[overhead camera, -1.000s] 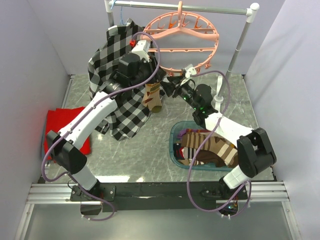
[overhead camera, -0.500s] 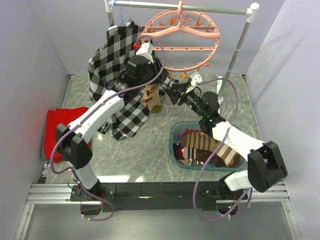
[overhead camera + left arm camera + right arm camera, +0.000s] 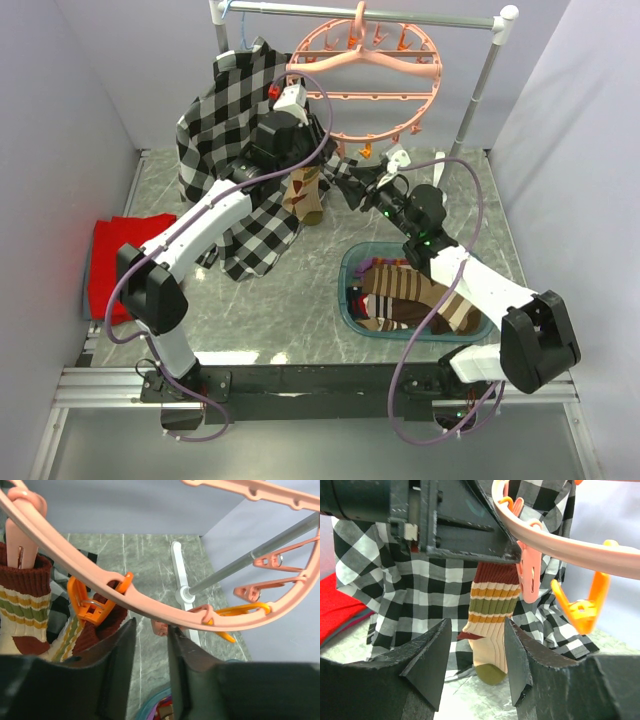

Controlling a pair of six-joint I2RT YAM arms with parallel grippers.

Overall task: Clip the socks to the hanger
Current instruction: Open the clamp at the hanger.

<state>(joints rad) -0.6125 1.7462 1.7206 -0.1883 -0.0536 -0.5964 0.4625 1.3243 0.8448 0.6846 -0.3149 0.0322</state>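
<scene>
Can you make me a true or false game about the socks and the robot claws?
1. A striped sock hangs from the hanger. True.
2. The red cloth lies in the tub. False: it lies on the table, far left; the tub holds socks.
3. The right claw holds a sock. False: it is open and empty.
4. The plaid shirt hangs left of the hanger. True.

The grey marbled table [image 3: 285,312] carries 1 red cloth [image 3: 105,250] and 1 teal tub [image 3: 346,290] of socks [image 3: 410,292].

Smooth glossy plastic hanger [image 3: 150,611], ribbed knitted sock [image 3: 492,615], woven plaid shirt [image 3: 420,595].
</scene>
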